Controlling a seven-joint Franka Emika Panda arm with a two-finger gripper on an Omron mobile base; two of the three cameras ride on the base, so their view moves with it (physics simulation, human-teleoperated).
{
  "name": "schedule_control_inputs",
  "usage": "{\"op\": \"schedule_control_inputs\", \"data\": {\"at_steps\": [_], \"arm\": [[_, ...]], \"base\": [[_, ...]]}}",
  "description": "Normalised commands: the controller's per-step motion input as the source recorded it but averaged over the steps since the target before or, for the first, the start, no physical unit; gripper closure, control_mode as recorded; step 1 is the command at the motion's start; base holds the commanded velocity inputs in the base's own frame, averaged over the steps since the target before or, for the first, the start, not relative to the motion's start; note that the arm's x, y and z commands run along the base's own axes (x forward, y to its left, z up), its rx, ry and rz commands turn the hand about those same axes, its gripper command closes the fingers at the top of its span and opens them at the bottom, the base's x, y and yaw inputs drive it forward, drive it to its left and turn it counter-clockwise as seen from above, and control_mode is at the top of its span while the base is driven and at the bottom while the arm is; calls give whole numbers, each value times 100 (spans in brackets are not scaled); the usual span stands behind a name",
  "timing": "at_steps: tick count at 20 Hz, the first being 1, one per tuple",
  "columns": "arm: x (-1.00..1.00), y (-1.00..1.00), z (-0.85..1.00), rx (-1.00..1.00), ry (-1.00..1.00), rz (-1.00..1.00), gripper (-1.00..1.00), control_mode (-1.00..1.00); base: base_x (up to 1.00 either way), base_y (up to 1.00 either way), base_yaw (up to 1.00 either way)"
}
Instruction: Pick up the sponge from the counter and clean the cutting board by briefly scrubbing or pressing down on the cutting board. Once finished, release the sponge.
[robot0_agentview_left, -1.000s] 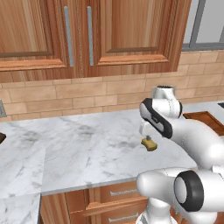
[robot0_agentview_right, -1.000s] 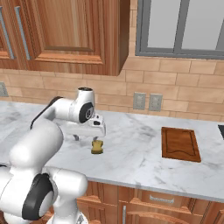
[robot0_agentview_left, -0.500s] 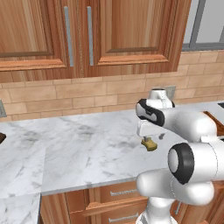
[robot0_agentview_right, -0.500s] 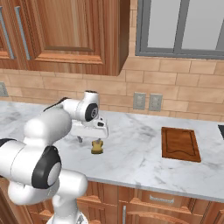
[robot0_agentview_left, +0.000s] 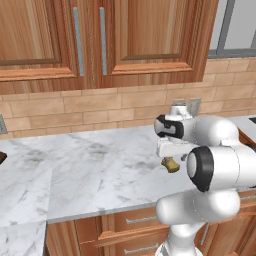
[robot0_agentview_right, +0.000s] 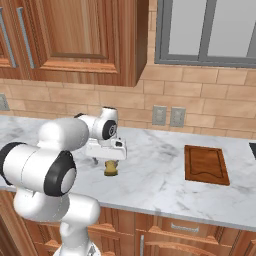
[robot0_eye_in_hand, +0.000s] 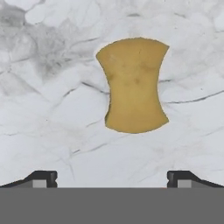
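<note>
Arm: bent low over the counter (robot0_agentview_right: 150, 180), hand pointing down, gripper (robot0_eye_in_hand: 112, 177) spread wide and empty (fingertips apart). Sponge (robot0_eye_in_hand: 132, 85): flat on the marble directly beneath the hand. Cutting board (robot0_agentview_right: 206, 164): well apart, rightward.

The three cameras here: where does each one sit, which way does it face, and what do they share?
Left base view: behind the arm's left, facing the white marble counter; arm at lower right.
Right base view: behind its right, same counter, reddish-brown wooden cutting board; arm at lower left.
Hand view: looks down past open fingertips at the mustard-yellow pinched sponge.
All share the sponge.
</note>
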Motion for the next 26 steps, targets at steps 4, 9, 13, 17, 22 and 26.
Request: {"op": "schedule_control_inputs", "data": {"at_steps": [4, 9, 13, 17, 22, 26], "arm": [[6, -2, -24, 0, 0, 0, -100, -100], [14, 0, -23, 0, 0, 0, -100, -100], [16, 0, -16, 0, 0, 0, -100, -100], [21, -1, -11, 0, 0, 0, -100, -100], [29, 0, -10, 0, 0, 0, -100, -100], [17, -3, -16, 0, 0, 0, -100, -100]], "base": [[0, 0, 0], [0, 0, 0], [0, 0, 0], [0, 0, 0], [0, 0, 0], [0, 0, 0]]}}
